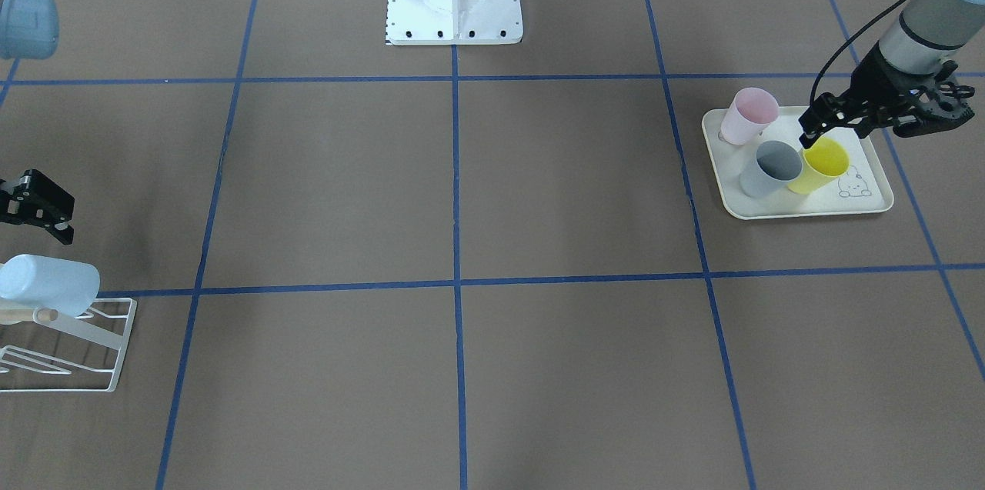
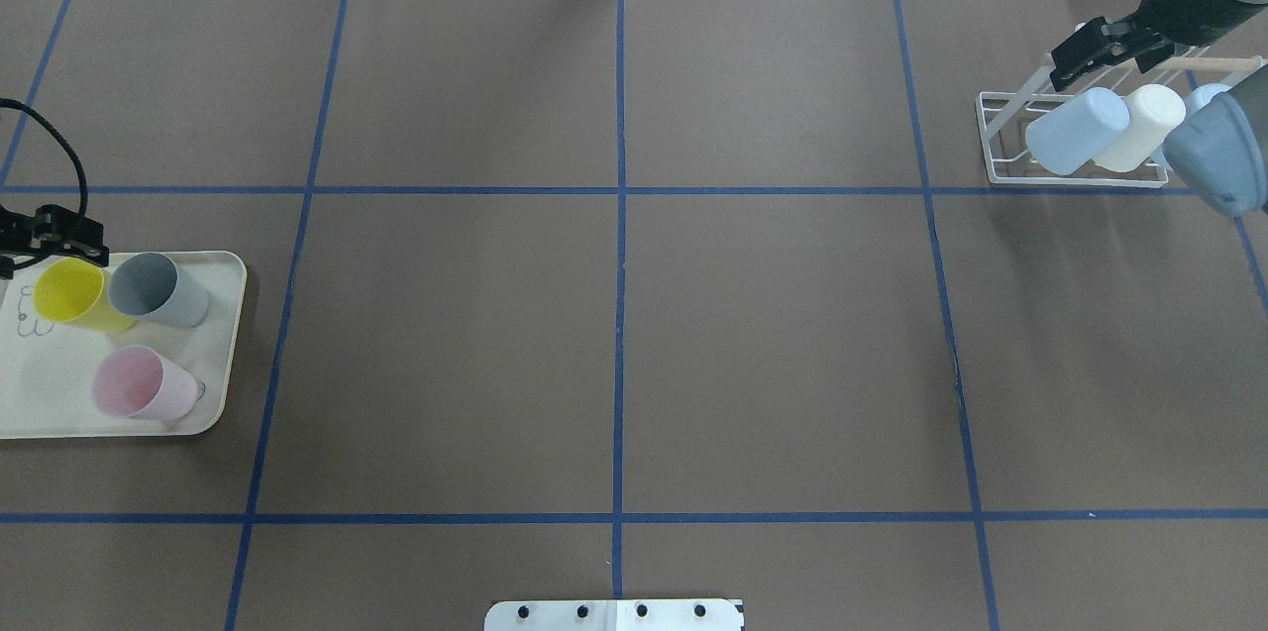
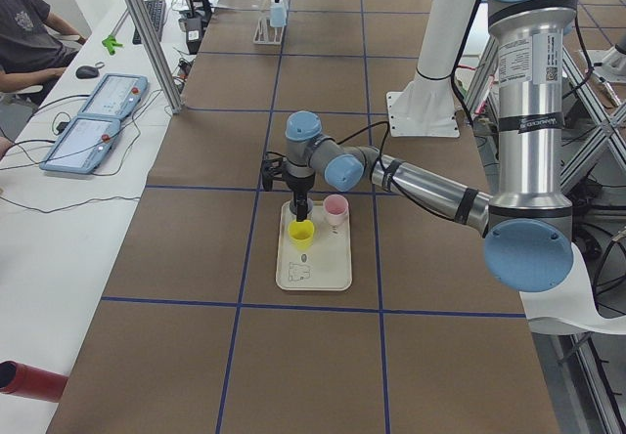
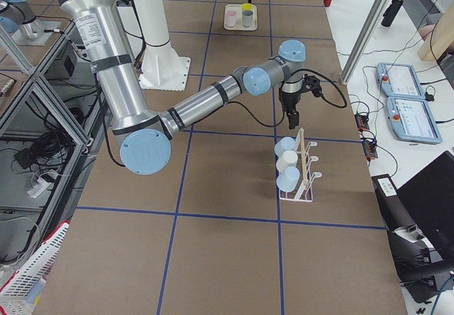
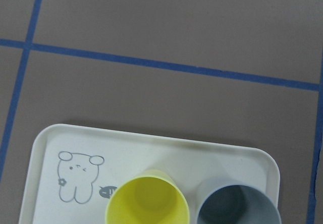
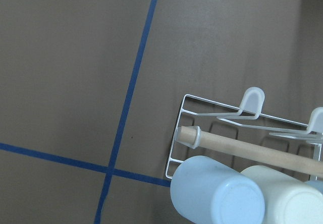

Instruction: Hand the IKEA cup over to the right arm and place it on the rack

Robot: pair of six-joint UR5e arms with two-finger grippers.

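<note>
Jaws first: the left jaws hang point-down over the yellow cup (image 1: 825, 165), their tips close to its rim. They stand wide open and do not grip it. The yellow cup stands open end up on a cream tray (image 1: 869, 201) with a small animal drawing, at the left end of the counter (image 2: 614, 334). A grey cup (image 1: 772, 168) stands just beside it on the right. A pink cup (image 1: 749, 115) sits apart from both, on the tray's near side. The left arm (image 3: 430, 188) reaches out low across the counter to the tray, with a black cable looping off its wrist.

The right jaws hover above the far left corner of the rack (image 1: 81, 331), at the counter's right end. No cup shows between them, and they are wide open. The white wire rack carries a wooden dowel (image 6: 242, 146) along its top, and three cups lie tilted on its prongs with their bases up. These are a pale blue cup (image 2: 1075, 131) at the left, a white cup (image 2: 1139, 126) touching it, and a second blue cup (image 2: 1204, 98) mostly hidden behind a joint cap of the right arm (image 4: 206, 98). A person sits at a side desk beyond the counter's far edge
</note>
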